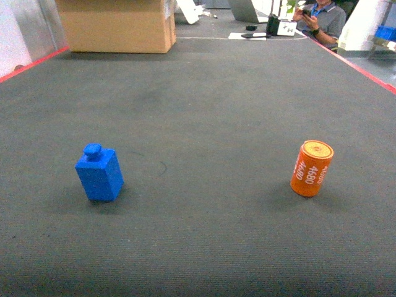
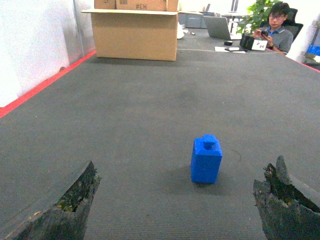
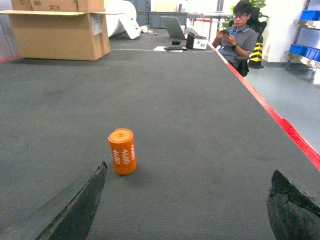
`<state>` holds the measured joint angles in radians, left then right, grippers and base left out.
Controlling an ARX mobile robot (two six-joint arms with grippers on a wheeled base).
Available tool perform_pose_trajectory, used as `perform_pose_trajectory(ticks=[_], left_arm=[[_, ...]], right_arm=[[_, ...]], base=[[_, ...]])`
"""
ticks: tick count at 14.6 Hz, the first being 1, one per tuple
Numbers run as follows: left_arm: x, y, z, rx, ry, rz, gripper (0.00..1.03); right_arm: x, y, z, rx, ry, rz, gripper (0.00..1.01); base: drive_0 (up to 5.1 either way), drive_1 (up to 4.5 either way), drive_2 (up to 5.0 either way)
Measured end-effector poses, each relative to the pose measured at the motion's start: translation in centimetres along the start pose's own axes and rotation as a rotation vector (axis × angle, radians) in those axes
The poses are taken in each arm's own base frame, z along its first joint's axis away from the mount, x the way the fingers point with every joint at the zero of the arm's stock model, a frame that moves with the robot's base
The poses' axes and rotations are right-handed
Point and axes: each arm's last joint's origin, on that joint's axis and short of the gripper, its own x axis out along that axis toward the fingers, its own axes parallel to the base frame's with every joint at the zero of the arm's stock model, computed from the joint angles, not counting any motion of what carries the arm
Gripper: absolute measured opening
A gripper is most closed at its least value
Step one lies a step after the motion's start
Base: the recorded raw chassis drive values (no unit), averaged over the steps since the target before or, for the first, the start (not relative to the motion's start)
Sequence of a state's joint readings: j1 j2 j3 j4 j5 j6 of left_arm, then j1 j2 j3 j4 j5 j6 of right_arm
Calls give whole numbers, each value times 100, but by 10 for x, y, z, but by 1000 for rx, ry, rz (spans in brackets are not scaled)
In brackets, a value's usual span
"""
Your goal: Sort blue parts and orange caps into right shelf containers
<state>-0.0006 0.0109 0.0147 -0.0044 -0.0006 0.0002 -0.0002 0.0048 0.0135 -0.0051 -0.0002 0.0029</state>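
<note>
Blue bins (image 3: 305, 50) sit on a shelf at the far right of the right wrist view, past the red edge strip (image 3: 280, 122); what they hold cannot be made out. A large cardboard box (image 1: 117, 25) stands at the far left end of the bench (image 1: 204, 111).

The blue part (image 1: 99, 173) is a small blocky piece with a round knob on top, upright on the dark mat at the left. The orange cap (image 1: 312, 167) is a short cylinder printed with white digits 4680, standing slightly tilted at the right, well apart from the blue part.

The left gripper (image 2: 177, 205) is spread wide, holding nothing, the blue part just ahead between its jaws. The right gripper (image 3: 185, 205) is likewise spread and holds nothing, the orange cap ahead toward its left jaw.

Bare mat surrounds both pieces. A seated person (image 3: 240, 35) and a laptop (image 3: 175, 27) are at the far end.
</note>
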Motion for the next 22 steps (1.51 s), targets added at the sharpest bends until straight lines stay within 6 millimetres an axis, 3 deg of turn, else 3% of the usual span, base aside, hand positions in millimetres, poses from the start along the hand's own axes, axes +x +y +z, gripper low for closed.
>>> perform_pose_trajectory(ticks=[16,19,22], left_arm=[[0,0,0,0,0,0,98],[4,-6,-4,31,140,148,98],[12,-8,5,34,112,235,98]], right_arm=[[0,0,0,0,0,0,98],[6,6,-7,-61,145,-208,98],[14,9,3,-53,105,-270,98]], base=[[0,0,0],[0,0,0],[0,0,0]])
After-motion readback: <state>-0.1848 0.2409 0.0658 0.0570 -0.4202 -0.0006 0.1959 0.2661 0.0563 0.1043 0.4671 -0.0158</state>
